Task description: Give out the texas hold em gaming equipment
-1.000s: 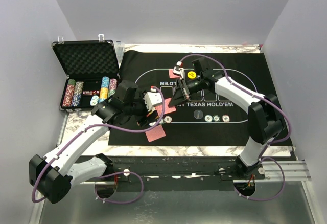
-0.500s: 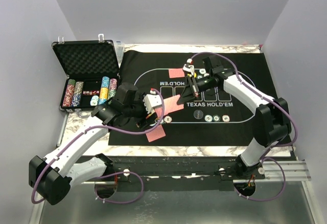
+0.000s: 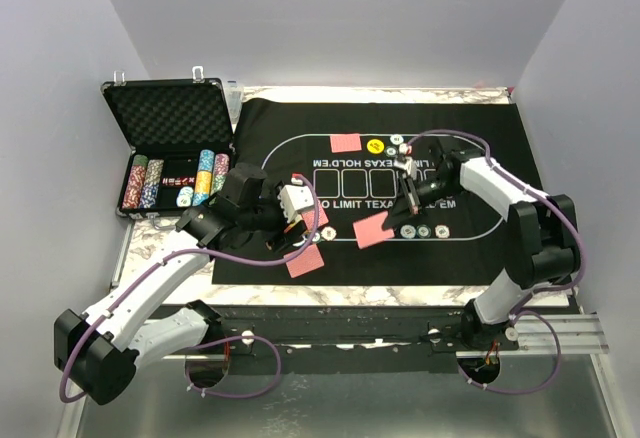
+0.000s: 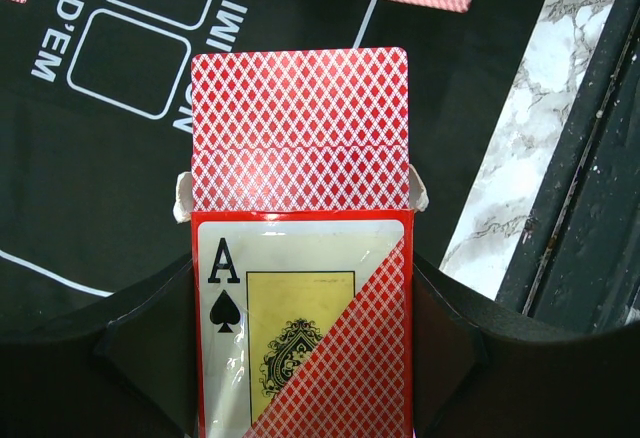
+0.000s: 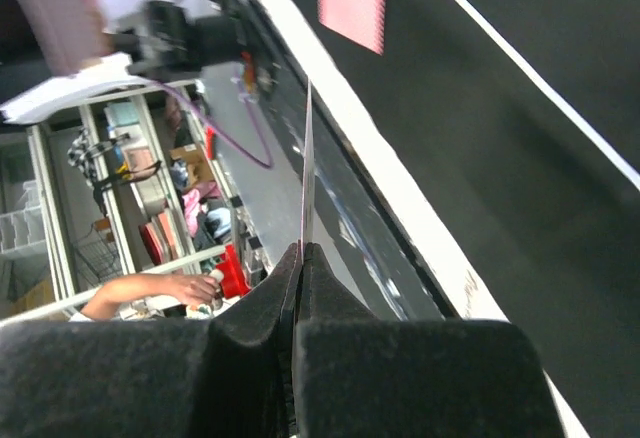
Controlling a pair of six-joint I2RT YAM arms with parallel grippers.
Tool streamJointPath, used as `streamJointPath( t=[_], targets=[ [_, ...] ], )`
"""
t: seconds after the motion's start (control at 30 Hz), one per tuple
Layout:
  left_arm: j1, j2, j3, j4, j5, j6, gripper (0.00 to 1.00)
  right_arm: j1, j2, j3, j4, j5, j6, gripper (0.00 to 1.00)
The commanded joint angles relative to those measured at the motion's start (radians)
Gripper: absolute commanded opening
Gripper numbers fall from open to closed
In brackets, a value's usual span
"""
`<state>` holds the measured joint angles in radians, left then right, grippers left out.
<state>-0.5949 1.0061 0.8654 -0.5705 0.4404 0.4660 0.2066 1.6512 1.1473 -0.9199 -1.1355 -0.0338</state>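
Our left hand (image 3: pixel 290 214) is clamped across the box (image 4: pixel 300 338). The box is held with its flap open and the deck (image 4: pixel 300 128) pushed partway out, so we judge a single card can be drawn from it. Our right hand (image 5: pixel 302 250) is pressed together on one card (image 3: pixel 372 229), pinched at its edge and carried over the mat (image 3: pixel 480 258), beside the chips (image 3: pixel 425 230). We judge it is meant for a player's spot, since a far card (image 3: pixel 345 143) and a near card (image 3: pixel 308 262) already lie face down.
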Motion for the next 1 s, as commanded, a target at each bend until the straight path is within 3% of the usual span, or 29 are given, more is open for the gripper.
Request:
streamJointPath(
  t=[0.0, 0.27, 0.6, 0.77, 0.87, 0.97],
  targets=[
    [0.008, -0.016, 0.007, 0.036, 0.016, -0.012, 0.00, -0.004, 0.029, -0.064, -0.021, 0.206, -0.045, 0.01],
    [0.011, -0.025, -0.003, 0.036, 0.010, 0.001, 0.00, -0.006, 0.081, -0.147, 0.094, 0.399, 0.104, 0.01],
    [0.015, -0.025, -0.009, 0.051, 0.014, -0.006, 0.00, -0.007, 0.088, -0.169, 0.107, 0.623, 0.219, 0.01],
    [0.015, -0.017, -0.005, 0.052, 0.015, -0.004, 0.00, -0.006, 0.098, -0.160, 0.098, 0.703, 0.237, 0.13],
    [0.015, -0.015, -0.003, 0.052, 0.014, -0.001, 0.00, -0.006, 0.102, -0.149, 0.085, 0.743, 0.236, 0.29],
    [0.015, -0.011, -0.001, 0.051, 0.015, 0.001, 0.00, -0.007, 0.092, -0.138, 0.072, 0.770, 0.242, 0.35]
  ],
)
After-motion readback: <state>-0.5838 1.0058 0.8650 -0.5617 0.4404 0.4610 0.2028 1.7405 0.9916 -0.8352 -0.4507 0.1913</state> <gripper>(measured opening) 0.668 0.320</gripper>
